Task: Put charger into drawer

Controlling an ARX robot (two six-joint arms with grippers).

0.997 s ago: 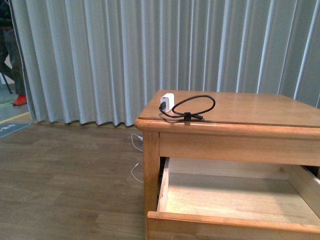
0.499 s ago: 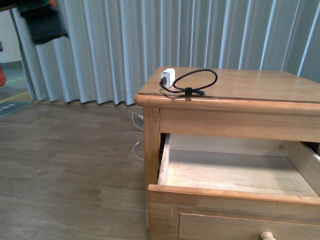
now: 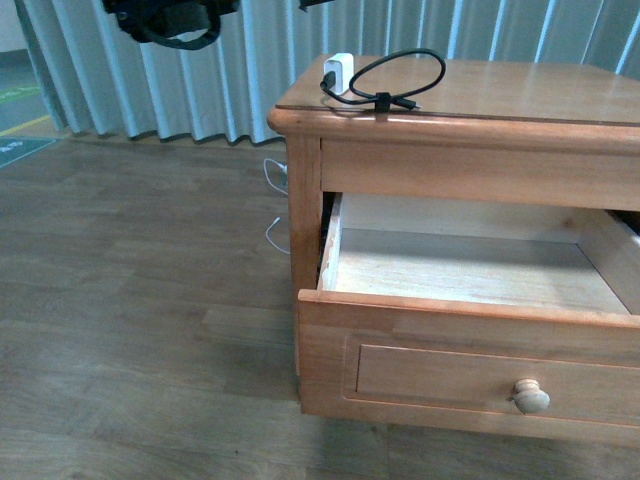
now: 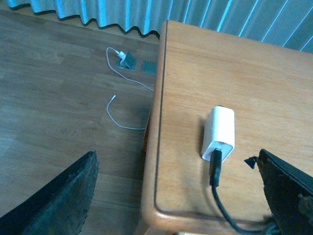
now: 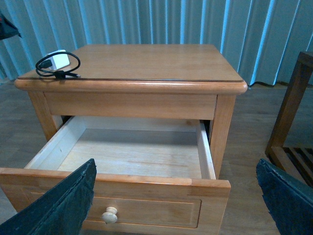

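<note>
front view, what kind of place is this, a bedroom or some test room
Likely a staged indoor test area rather than a lived-in bedroom: a lone wooden bedside table with its drawer pulled open, a grey pleated curtain as the backdrop, and a wood-look floor with loose white cables.

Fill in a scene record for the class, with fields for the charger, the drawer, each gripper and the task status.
charger: on the table top, near the corner at the left in the front view, its black cable looped
drawer: pulled open, nothing seen inside
left gripper: open, charger in view between its fingers, no contact
right gripper: open, holding nothing, facing the open drawer
task status: charger not yet in the drawer
</note>
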